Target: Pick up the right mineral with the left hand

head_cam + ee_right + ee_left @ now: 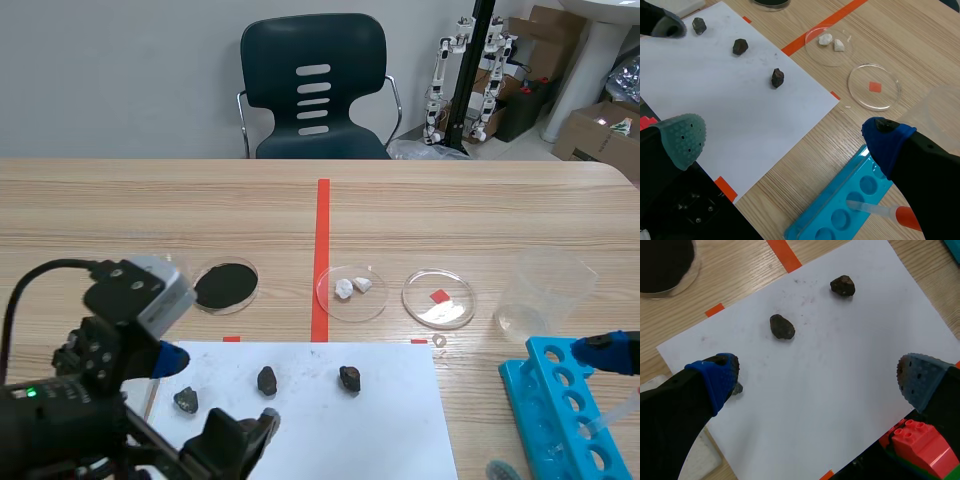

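Three dark minerals lie in a row on a white paper sheet. The right mineral lies apart from both grippers. The middle mineral sits to its left. The left mineral peeks out beside a blue-padded finger in the left wrist view. My left gripper hangs open over the paper, short of the right mineral, with nothing between its fingers. My right gripper is open and holds nothing, above the paper's right edge and the rack.
Behind the paper stand a dish of black powder, a dish with white pieces and a dish with a red square. A clear beaker and a blue tube rack holding a pipette are at right. Toy bricks lie near the front.
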`<state>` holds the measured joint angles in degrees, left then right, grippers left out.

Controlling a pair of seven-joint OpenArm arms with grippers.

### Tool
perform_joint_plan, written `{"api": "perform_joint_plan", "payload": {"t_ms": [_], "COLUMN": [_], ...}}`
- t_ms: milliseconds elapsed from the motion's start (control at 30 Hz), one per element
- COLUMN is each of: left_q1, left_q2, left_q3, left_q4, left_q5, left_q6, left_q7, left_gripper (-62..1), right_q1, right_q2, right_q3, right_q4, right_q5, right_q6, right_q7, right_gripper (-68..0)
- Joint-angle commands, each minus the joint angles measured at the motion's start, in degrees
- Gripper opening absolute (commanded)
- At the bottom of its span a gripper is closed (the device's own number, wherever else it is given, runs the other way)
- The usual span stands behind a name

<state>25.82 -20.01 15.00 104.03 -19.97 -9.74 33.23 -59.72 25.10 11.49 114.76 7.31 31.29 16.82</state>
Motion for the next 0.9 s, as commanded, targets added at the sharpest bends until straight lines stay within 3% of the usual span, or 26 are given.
{"api": "perform_joint_plan", "payload": {"t_ms": [0, 167, 400, 700, 867], "left_q1": [-2.3, -10.7, -22.4, -32.9, -36.5], "left_q2": [0.3, 0.3, 0.9, 6.9, 11.2], "left_q3": [2.2, 10.7, 20.4, 26.1, 27.1], "left_q4": [1.2, 1.2, 0.3, -7.7, -14.8], "left_q5": [-0.4, -0.2, 0.1, 0.0, 0.1], "left_q6": [3.1, 13.7, 23.8, 29.4, 35.1], "left_q7": [0.9, 7.9, 17.0, 24.9, 28.6], "left_gripper": [1.4, 1.4, 1.4, 1.4, 1.4], "right_q1": [-0.1, -0.1, -0.1, -0.1, -0.1], "right_q2": [0.0, 0.0, 0.0, 0.0, 0.0], "right_q3": [-0.2, -0.2, -0.2, -0.2, -0.2], "right_q4": [0.8, 0.8, 0.8, 0.8, 0.8], "right_q5": [0.6, 0.6, 0.6, 0.6, 0.6], "right_q6": [0.2, 0.2, 0.2, 0.2, 0.2], "right_q7": [1.1, 1.1, 1.1, 1.1, 1.1], "right_gripper": [0.4, 0.4, 0.4, 0.4, 0.4]}}
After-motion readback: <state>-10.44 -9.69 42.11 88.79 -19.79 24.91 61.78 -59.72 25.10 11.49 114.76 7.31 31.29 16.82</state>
